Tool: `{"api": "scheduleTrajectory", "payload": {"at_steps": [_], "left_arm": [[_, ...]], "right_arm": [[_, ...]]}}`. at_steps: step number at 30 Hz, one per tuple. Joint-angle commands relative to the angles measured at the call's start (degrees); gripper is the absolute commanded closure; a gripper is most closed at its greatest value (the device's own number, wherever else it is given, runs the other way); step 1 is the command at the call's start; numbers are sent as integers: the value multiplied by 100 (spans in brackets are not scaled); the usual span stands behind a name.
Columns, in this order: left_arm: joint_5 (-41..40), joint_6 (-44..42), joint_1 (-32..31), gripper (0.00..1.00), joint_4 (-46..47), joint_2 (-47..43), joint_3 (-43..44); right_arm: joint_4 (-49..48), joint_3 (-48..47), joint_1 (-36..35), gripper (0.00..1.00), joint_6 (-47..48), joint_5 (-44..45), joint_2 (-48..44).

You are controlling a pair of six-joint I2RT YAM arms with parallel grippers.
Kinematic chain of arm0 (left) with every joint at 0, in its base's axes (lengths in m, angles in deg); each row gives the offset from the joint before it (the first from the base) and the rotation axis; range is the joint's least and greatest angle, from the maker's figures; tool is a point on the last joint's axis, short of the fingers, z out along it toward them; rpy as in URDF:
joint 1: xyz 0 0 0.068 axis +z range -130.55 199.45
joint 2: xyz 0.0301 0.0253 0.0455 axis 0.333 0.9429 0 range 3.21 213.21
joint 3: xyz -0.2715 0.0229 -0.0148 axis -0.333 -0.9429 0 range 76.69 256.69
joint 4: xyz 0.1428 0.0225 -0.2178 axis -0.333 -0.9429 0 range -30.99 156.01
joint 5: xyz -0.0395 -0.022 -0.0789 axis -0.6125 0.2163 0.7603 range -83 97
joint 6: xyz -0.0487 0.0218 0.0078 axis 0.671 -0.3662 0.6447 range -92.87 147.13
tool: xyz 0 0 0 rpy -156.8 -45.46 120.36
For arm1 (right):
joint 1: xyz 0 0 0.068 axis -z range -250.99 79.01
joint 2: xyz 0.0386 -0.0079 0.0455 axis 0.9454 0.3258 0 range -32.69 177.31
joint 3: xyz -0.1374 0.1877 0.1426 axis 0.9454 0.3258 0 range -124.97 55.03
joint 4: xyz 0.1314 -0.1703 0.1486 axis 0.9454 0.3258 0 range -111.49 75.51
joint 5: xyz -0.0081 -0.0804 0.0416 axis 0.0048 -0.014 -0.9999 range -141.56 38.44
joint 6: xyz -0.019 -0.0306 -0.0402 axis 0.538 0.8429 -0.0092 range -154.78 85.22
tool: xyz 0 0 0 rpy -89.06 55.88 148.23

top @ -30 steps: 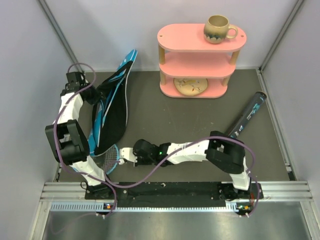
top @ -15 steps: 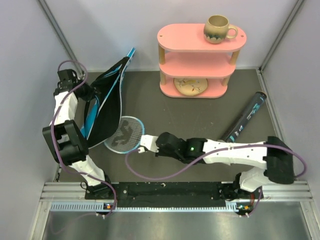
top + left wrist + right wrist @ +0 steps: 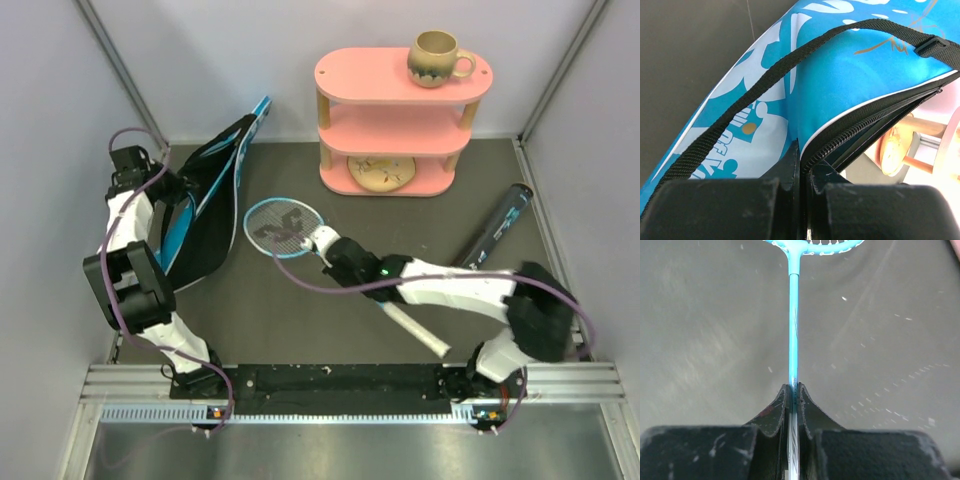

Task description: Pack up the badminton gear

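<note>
One blue cover [image 3: 850, 75] bears white lettering [image 3: 735, 145], only partly legible.

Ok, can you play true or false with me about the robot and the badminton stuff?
1. The right gripper is pinching the racket by its thin blue shaft. True.
2. The mug sits on the bottom tier of the pink shelf. False: it sits on the top tier.
3. The left gripper is shut on the edge of the blue cover, right by the zipper. True.
4. The black tube is standing upright. False: it lies on the table, to the right of the shelf.
5. The racket is inside the cover. False: it is outside, its head beside the cover.
</note>
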Motion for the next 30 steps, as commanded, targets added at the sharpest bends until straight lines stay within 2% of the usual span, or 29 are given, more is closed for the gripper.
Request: {"api": "scheduleTrajectory", "payload": {"at_steps": [1,2,5,12,13,15,18,21,23,24,27,30], "left_arm": [[477,616,-54,100,1309,-494,-368],[538,642,-45,100,1405,-607,-596],[653,687,-37,100,1476,-810,-930],[460,976,-98,100,1651,-1539,-1888],[416,1029,-89,100,1696,-1636,-2168],[389,1143,-98,100,1731,-1847,-2381],[442,1223,-98,100,1714,-2049,-2645],[372,1214,-98,100,1731,-2278,-2847],[311,1135,-98,100,1679,-2392,-2901],[293,1100,-98,100,1635,-2427,-2901],[214,1047,-98,100,1529,-2559,-2970],[283,1029,-107,100,1617,-2682,-3146]], "right_arm": [[-564,-988,70,100,-1327,-42,1315],[-573,-1225,78,100,-1442,29,1735],[-564,-1508,192,100,-1724,239,2203],[-775,-1499,386,100,-1522,-234,2573],[-749,-1535,395,95,-1504,-313,2617],[-740,-1596,404,76,-1417,-314,2766],[-696,-1745,412,66,-1302,-252,2943],[-573,-1956,412,64,-1179,-173,3145],[-450,-2115,421,67,-1110,-68,3320],[-441,-2141,413,78,-1083,-15,3365],[-406,-2133,412,100,-1074,283,3479],[-414,-2019,421,100,-1144,346,3191]]}}
